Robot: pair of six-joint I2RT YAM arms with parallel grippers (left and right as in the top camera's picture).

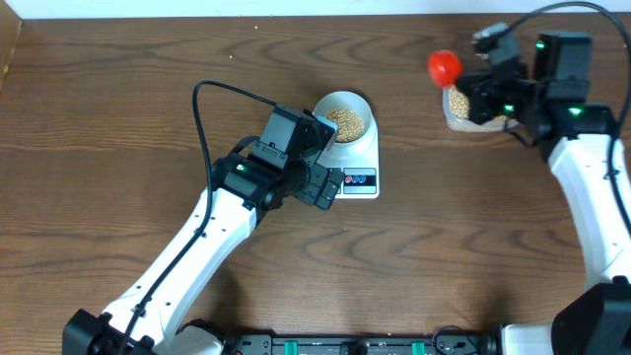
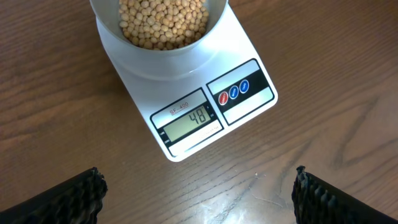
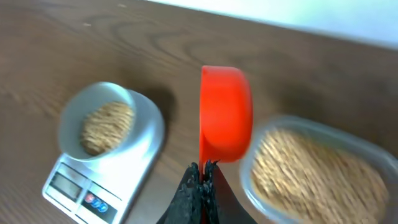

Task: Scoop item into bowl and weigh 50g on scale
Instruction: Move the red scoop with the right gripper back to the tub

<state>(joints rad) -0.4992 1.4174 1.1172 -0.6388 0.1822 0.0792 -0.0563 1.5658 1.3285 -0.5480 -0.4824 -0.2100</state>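
Note:
The pale bowl (image 1: pixel 344 116) holds tan beans (image 1: pixel 347 120) and stands on the white scale (image 1: pixel 361 170). In the left wrist view the scale's display (image 2: pixel 189 121) reads 48, below the bowl (image 2: pixel 163 36). My left gripper (image 2: pixel 199 193) is open and empty, hovering over the table just in front of the scale. My right gripper (image 3: pixel 203 169) is shut on the handle of a red scoop (image 3: pixel 225 113), held tilted beside a clear tub of beans (image 3: pixel 317 171). In the overhead view the scoop (image 1: pixel 445 66) sits left of the tub (image 1: pixel 465 106).
The right wrist view is motion-blurred; it shows the scale (image 3: pixel 99 180) with the bowl (image 3: pixel 102 121) at lower left. A black cable (image 1: pixel 212 99) loops above my left arm. The table's far edge meets a white wall.

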